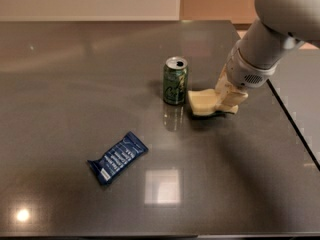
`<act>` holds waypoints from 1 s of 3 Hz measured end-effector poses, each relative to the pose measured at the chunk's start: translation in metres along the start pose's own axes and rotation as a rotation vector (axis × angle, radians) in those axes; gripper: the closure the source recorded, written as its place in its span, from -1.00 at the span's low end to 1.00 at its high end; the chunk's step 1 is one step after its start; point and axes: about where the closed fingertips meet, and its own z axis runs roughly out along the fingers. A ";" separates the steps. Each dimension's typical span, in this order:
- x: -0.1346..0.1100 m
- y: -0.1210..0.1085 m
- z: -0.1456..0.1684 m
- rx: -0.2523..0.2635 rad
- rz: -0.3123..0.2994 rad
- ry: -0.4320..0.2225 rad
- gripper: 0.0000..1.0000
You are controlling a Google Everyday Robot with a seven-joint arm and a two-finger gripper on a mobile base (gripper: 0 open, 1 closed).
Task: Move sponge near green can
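Note:
The green can (175,80) stands upright on the dark table (75,84), right of centre, with its silver top showing. The pale yellow sponge (201,103) lies just to the right of the can, a small gap between them, at or just above the table surface. My gripper (227,98) comes down from the upper right and is opening at the sponge's right end. The white arm hides the sponge's far right edge.
A blue snack wrapper (117,157) lies on the table at the front left of the can. The table's right edge (292,119) runs diagonally just behind the arm. A pale wall runs along the back.

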 end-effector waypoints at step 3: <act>-0.003 0.001 0.004 0.022 -0.006 -0.017 -1.00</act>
